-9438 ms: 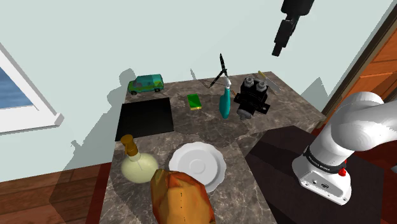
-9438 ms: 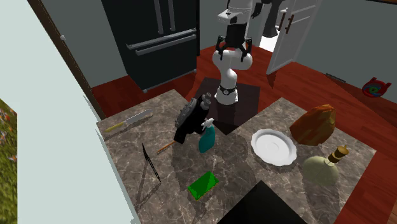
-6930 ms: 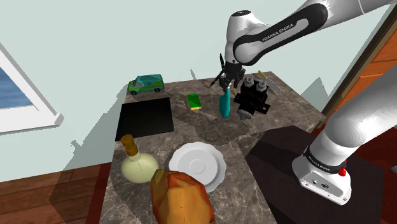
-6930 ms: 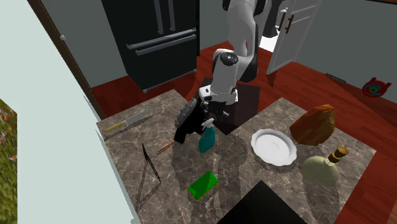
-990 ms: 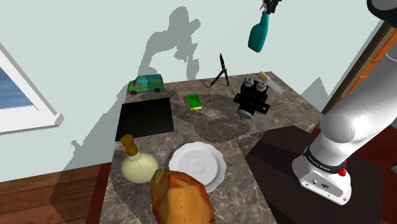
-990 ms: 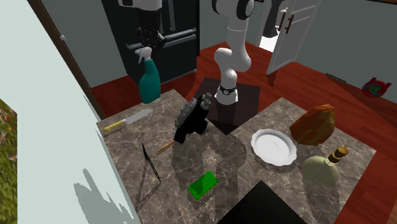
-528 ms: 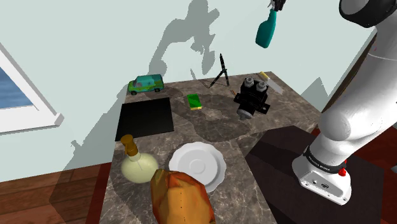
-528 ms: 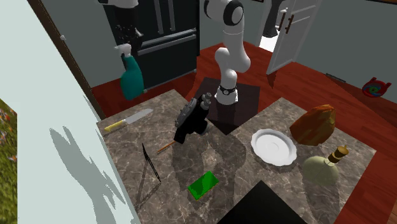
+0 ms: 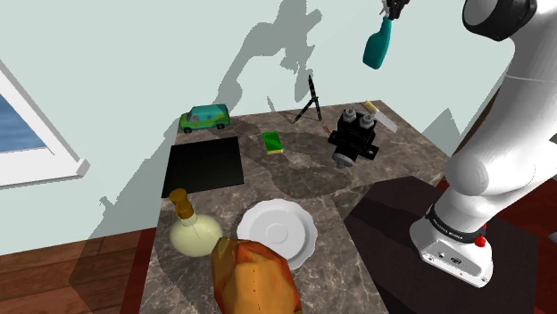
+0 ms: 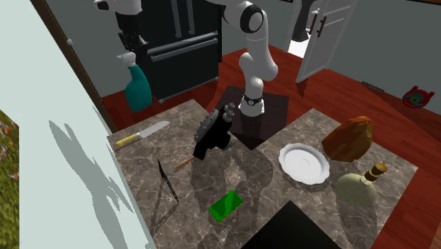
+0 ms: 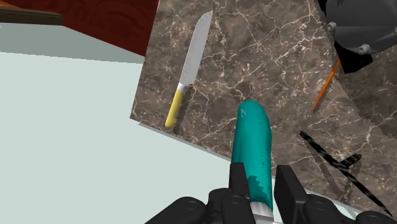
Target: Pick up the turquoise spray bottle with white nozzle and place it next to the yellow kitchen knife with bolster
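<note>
Gripping the turquoise spray bottle (image 11: 255, 153) by its neck, the end effector (image 11: 259, 184) hangs high above the yellow-handled knife (image 11: 187, 71) on the surface (image 11: 254, 63).

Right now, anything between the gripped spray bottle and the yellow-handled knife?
Nothing. In the wrist view only bare marbled countertop separates the spray bottle from the knife. The second exterior view shows just air between them.

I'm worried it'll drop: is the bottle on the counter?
No, in the air: the pincer clasps the bottle high above the counter.
</note>
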`<state>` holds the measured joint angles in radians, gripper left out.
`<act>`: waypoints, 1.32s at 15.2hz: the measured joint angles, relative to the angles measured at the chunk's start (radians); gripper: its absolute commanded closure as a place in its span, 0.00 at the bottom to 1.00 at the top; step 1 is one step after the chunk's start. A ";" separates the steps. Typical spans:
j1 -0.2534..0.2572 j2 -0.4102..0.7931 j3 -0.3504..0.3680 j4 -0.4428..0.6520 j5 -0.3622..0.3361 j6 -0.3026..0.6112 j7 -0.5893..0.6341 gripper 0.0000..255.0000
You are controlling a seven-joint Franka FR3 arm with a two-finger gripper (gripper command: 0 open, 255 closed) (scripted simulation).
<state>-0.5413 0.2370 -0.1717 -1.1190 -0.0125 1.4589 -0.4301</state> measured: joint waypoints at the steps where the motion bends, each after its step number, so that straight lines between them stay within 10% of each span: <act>1: 0.003 -0.016 0.001 -0.037 -0.003 0.021 0.003 1.00; 20: 0.017 -0.114 0.005 -0.434 -0.022 0.320 0.024 1.00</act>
<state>-0.5247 0.1226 -0.1664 -1.5528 -0.0348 1.7785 -0.4057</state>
